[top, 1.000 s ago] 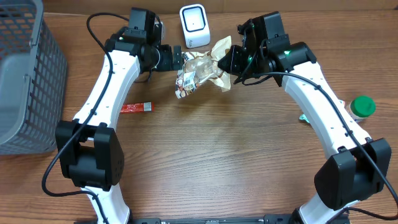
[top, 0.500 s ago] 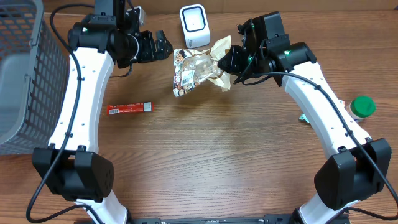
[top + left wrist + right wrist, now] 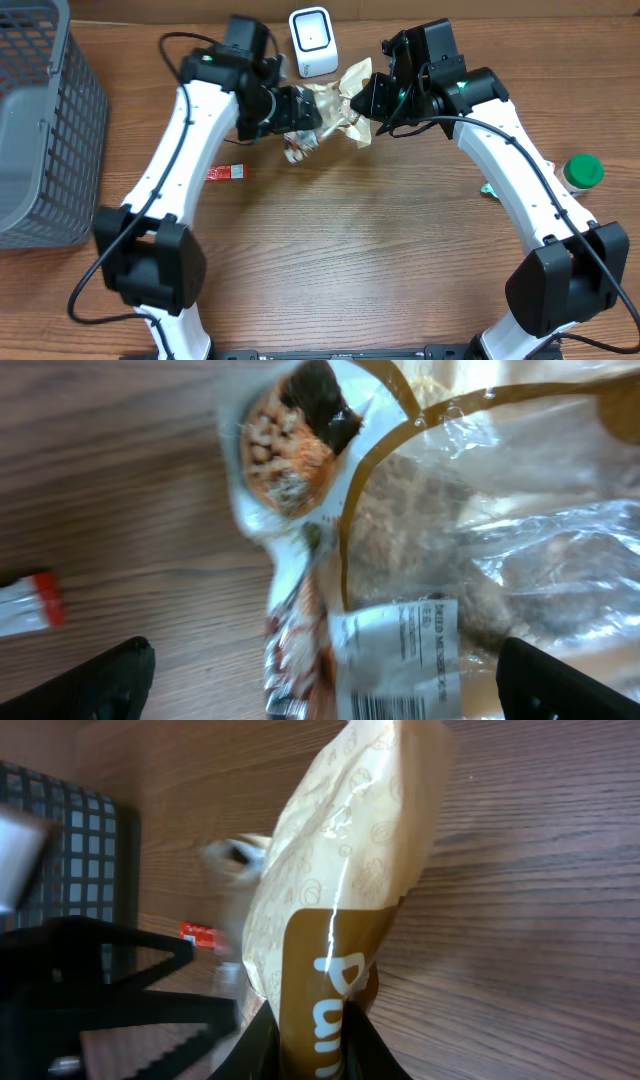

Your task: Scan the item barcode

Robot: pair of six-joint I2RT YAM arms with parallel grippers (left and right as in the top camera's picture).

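The item is a crinkly clear and tan snack bag (image 3: 338,104) held above the table in front of the white barcode scanner (image 3: 313,40). My right gripper (image 3: 366,100) is shut on the bag's right end; in the right wrist view its jaws pinch the brown printed strip (image 3: 318,1010). My left gripper (image 3: 292,112) hangs open over the bag's left end. In the left wrist view the black fingertips (image 3: 100,678) stand wide apart, with the bag's white barcode label (image 3: 395,655) between them and untouched.
A small red packet (image 3: 225,172) lies on the wood left of the bag, also visible as the red packet (image 3: 30,605). A grey mesh basket (image 3: 40,130) stands at the far left. A green-lidded bottle (image 3: 583,171) sits at the right edge.
My left arm swung out to the left away from the bag, then came back; its open jaws now sit over the bag's left end. The right arm and bag stayed put.
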